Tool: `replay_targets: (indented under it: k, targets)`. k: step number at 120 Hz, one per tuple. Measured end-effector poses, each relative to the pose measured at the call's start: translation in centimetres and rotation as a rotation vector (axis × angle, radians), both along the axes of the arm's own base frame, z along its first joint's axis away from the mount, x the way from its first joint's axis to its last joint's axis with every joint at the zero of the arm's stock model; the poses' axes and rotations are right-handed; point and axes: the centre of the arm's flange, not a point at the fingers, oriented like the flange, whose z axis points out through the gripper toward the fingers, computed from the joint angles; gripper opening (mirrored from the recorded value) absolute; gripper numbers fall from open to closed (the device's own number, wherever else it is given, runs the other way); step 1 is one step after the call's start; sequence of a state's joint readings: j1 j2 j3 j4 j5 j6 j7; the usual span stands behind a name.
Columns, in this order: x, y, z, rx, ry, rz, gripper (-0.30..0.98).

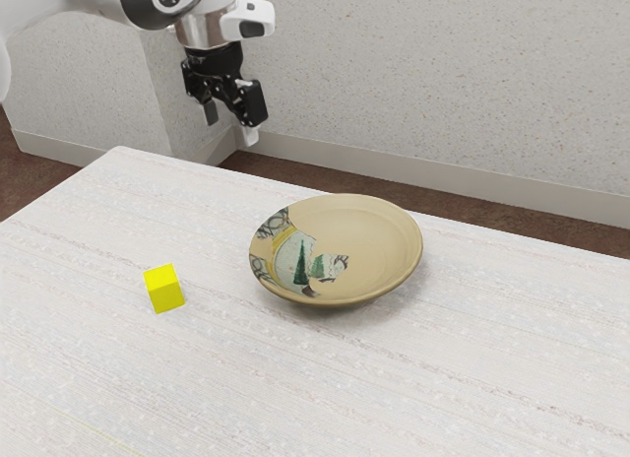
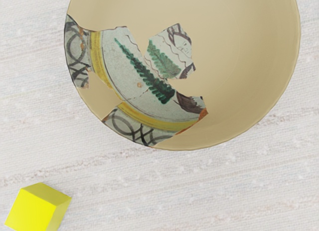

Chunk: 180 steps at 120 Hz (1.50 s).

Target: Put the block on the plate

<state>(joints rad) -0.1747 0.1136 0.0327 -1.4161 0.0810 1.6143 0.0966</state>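
High above the table's far edge, my gripper [image 1: 231, 127] hangs open with nothing between its fingers, well away from block and plate. The small yellow block [image 1: 164, 290] rests on the table, apart from the plate, on the exterior view's left. A wide tan plate [image 1: 369, 245] with a painted patch of green, yellow and black lies near the middle. In the wrist view the plate [image 2: 244, 81] lies under the hand, and the yellow block [image 2: 35, 211] sits off beyond its painted rim.
The white, faintly streaked table [image 1: 325, 388] carries the block and plate. Behind it stand a speckled wall [image 1: 443, 93] and a brown floor strip [image 1: 463, 211].
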Motion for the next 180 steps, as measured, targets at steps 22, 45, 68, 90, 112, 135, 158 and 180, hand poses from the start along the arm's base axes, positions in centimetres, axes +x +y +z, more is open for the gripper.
replay_targets:
  k: [22,45,68,90,112,135,158,180]
  targets:
    - [-0.4,-0.2,-0.4,0.005,0.024,-0.003,0.69]
    - [-0.9,1.3,-5.9,0.035,0.129,0.025,0.69]
    - [-1.9,7.5,-16.1,-0.04,0.246,0.173,0.69]
    - [-1.9,11.2,-19.8,-0.091,0.223,0.386,0.69]
    - [-2.9,20.6,-25.1,-0.079,0.218,0.767,0.69]
    - [-2.9,24.2,-30.4,-0.066,0.216,0.993,0.69]
    - [-0.8,24.2,-32.4,-0.113,0.144,1.137,0.69]
    - [-0.3,24.4,-34.1,-0.114,0.115,1.22,0.69]
